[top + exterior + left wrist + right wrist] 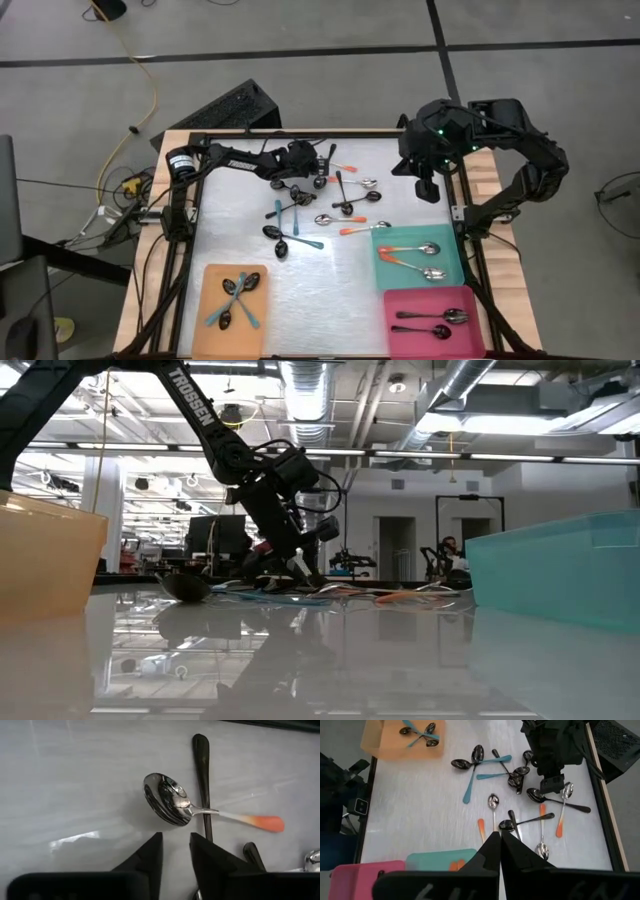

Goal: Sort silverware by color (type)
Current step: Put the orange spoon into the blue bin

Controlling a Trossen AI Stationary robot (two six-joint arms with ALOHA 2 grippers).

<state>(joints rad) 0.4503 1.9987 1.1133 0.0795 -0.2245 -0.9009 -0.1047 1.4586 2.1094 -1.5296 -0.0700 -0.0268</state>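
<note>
- Orange tray (pixel 210 280) at the near left of the table (pixel 240 230) — it holds teal-handled spoons (pixel 238 298) crossed over one another
- Left gripper (pixel 318 181) is reached out low over the far middle of the table, right at the loose spoon pile (pixel 310 205); in its wrist view the fingers (pixel 150 857) stand a narrow gap apart with nothing between them that I can see
- Just ahead of those fingers lies an orange-handled spoon (pixel 200 810), bowl up, its neck crossing a black-handled spoon (pixel 202 780)
- The pile holds teal, orange and black-handled pieces, some overlapping; two long teal ones (pixel 480 782) lie crossed on its left side
- Teal tray (pixel 450 275) at the near right holds orange-handled spoons (pixel 412 255)
- Pink tray (pixel 430 335) just nearer than it holds dark spoons (pixel 430 322)
- Right gripper (pixel 496 842) hangs above the table's far right edge, away from the pile — its fingers are pressed together and empty
</note>
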